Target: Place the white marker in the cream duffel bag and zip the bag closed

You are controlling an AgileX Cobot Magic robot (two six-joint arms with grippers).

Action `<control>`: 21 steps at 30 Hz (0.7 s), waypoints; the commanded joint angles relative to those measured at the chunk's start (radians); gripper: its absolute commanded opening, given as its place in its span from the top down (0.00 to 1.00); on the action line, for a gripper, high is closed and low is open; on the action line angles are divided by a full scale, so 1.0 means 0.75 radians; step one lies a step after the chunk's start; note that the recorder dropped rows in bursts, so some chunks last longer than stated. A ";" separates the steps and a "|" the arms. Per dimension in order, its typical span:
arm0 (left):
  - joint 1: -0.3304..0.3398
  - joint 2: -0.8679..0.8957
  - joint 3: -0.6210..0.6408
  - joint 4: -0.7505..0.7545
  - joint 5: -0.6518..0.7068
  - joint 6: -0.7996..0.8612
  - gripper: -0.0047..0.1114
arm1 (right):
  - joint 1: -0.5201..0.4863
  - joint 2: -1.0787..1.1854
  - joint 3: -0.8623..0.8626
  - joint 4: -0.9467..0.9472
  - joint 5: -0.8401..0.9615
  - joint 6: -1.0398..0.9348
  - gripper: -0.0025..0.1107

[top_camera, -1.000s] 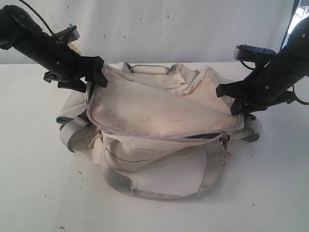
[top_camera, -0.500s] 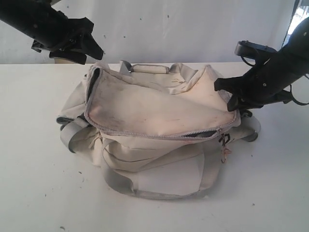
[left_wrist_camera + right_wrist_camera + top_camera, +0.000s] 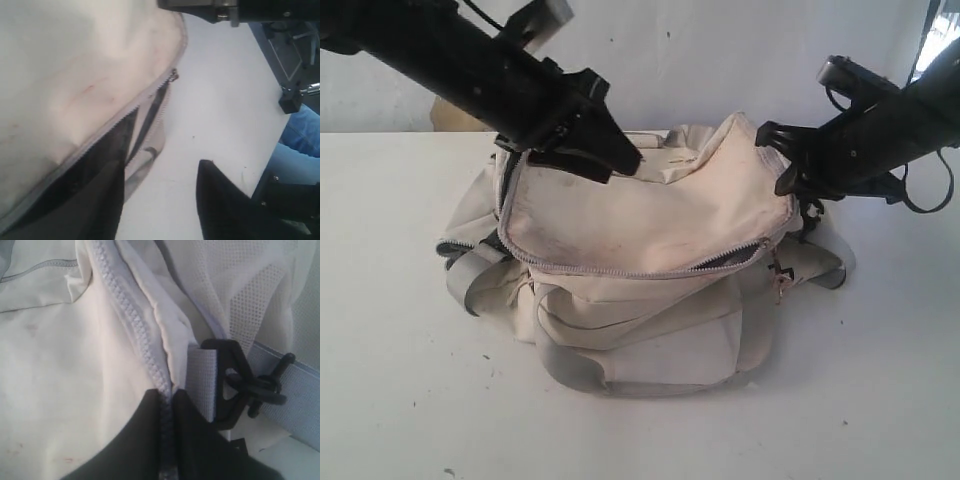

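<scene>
My right gripper [image 3: 167,396] pinches the stained cream fabric duffel bag [image 3: 650,215] by its grey zipper [image 3: 134,320]; my left gripper [image 3: 162,145] hangs half-open, empty; a gap beneath my right is unzipped, slim white marker probably inside

Your white desk [image 3: 410,400] is scuffed, with small dark specks [image 3: 448,471] scattered over its near left area. Behind it stands a plain white backdrop [image 3: 720,60], itself dotted with a few dark marks. At the far left of the desk, against the backdrop, note a tan object [image 3: 455,118]. It is mostly hidden and may be cardboard, but the view does not settle it. In the left wrist view, beyond the desk's edge, you will find blue denim fabric [image 3: 302,137] and, near it, a small black block [image 3: 290,101].
</scene>
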 commanded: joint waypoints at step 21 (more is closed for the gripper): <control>-0.537 -0.013 0.394 -0.046 -0.980 0.066 0.56 | -0.008 -0.002 0.004 0.003 0.021 -0.302 0.98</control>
